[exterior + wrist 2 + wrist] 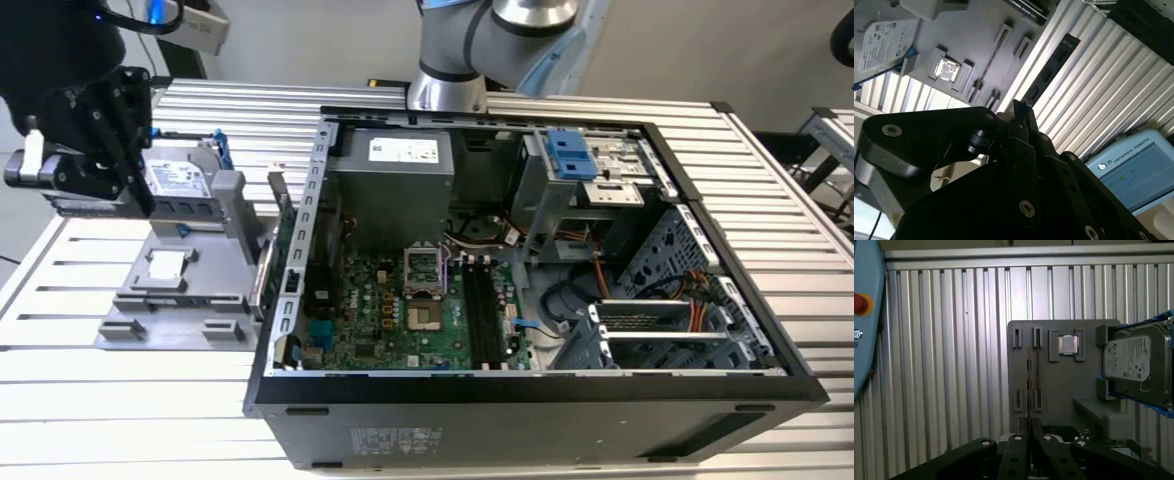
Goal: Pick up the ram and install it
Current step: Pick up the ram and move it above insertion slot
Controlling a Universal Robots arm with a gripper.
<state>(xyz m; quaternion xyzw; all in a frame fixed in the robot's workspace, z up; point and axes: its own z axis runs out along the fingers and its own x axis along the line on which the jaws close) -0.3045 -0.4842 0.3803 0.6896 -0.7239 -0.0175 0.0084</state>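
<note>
Pick-up stage is judged complete, installation outstanding. At the exterior view's left the gripper (80, 140) hangs over the grey parts holder (174, 300) on the ribbed bench (134, 400). In the second wrist view the jaws are drawn narrow near the middle of the ram (1050, 67), and one end of the stick juts out free beyond them over the bench ribs. The first wrist view shows the ram (1028, 385) edge-on, in line with the holder's slotted clips; whether it is fully clear of them cannot be told. The holder carries the hard drive (174, 180), standing in its blue rails, and a square processor chip (1068, 344) lying flat in its recess. Further to the exterior view's right stands the open computer case (534, 395), well apart from the gripper. It contains the motherboard (387, 310), the power supply (400, 165) and a drive cage with a blue fitting (574, 155). The dark memory slots (483, 315) appear unfilled, so seating the ram is left to do
</note>
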